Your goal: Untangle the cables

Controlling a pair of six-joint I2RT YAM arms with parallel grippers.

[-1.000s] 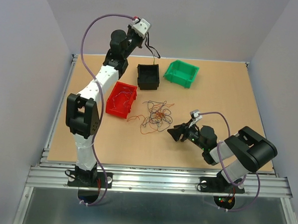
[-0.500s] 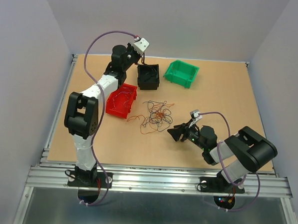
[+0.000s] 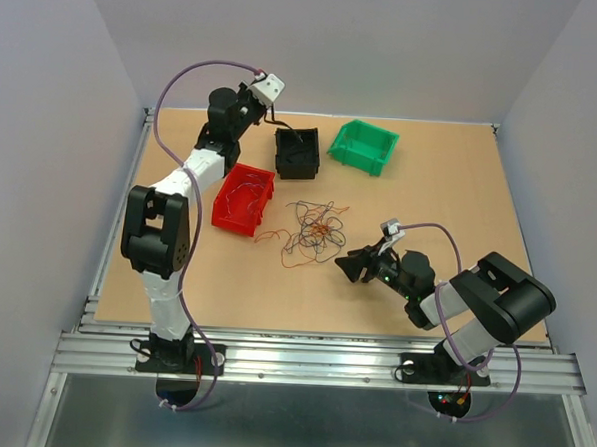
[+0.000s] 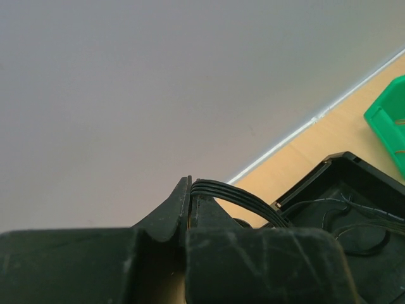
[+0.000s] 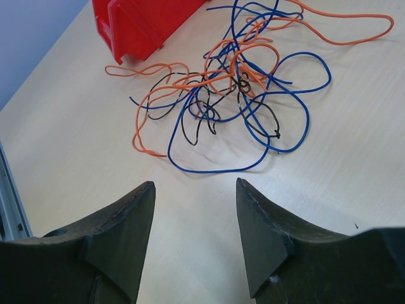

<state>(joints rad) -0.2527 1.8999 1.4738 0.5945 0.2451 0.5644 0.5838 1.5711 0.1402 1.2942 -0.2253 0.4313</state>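
Observation:
A tangle of thin orange, blue and black cables [image 3: 313, 229] lies mid-table; it fills the top of the right wrist view [image 5: 234, 88]. My right gripper [image 3: 348, 267] is open and empty, low over the table just right of the tangle, with its fingertips apart and pointing at it [image 5: 195, 183]. My left gripper [image 3: 266, 104] is raised at the back left, beside the black bin [image 3: 297, 151]. In the left wrist view its jaws [image 4: 190, 183] are shut on a bundle of black cables [image 4: 240, 196] that trail down into the black bin [image 4: 354, 209].
A red bin [image 3: 244, 198] holding thin wires stands left of the tangle, and its corner shows in the right wrist view [image 5: 139, 22]. A green bin [image 3: 364, 146] stands right of the black bin [image 4: 389, 120]. Grey walls enclose the table.
My left gripper has come down and moved left with the black cables, which now trail into the black bin. The right arm and the tangle have not moved.

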